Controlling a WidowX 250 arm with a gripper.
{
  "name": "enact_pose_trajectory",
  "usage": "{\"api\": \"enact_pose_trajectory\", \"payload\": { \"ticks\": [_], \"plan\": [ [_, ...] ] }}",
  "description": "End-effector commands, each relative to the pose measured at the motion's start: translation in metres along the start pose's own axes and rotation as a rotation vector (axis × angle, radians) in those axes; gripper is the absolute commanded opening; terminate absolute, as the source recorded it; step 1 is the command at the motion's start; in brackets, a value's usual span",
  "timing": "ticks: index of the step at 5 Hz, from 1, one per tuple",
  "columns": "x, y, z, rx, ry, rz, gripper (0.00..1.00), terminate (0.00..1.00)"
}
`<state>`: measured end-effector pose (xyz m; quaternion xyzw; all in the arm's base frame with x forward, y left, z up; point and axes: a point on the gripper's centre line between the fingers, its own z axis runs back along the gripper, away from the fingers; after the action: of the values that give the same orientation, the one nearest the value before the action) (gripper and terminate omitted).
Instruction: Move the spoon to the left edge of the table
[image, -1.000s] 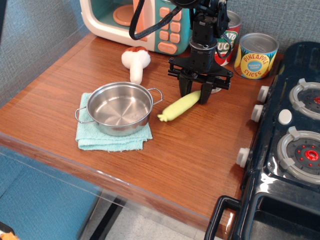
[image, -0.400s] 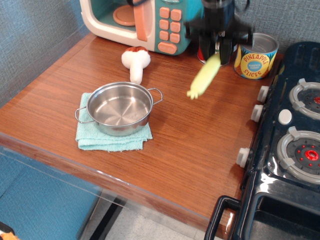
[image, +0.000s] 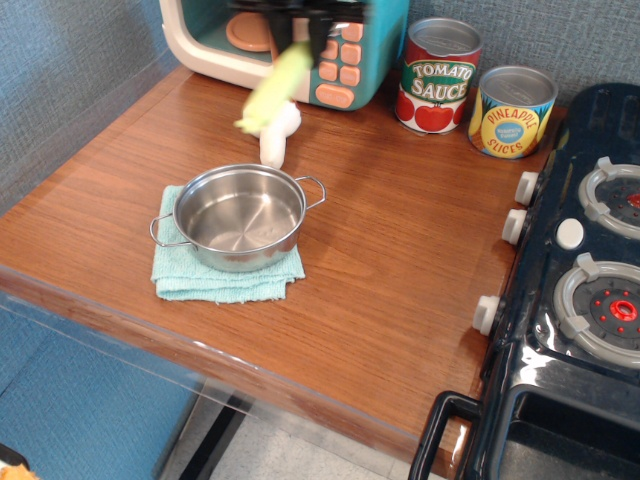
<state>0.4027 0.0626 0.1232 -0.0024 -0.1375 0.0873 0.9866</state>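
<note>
Holding the pale yellow-green handled spoon in the air, our dark gripper, blurred at the top edge, grasps its upper end above the brown-capped toy mushroom. We judge the lift done; the carry to the left edge of the reddish-brown wooden table and the release remain. A steel pot on a teal cloth fills the middle; the left side looks free.
</note>
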Motion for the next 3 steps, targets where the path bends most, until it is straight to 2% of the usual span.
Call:
{"api": "enact_pose_trajectory", "payload": {
  "ticks": [1,2,3],
  "plan": [
    [-0.008,0.097,0.016,0.088,-0.006,-0.03,0.0,0.0],
    [0.004,0.145,-0.009,0.105,-0.013,-0.137,0.0,0.0],
    [0.004,0.161,-0.033,0.12,0.008,-0.165,0.0,0.0]
  ]
}}
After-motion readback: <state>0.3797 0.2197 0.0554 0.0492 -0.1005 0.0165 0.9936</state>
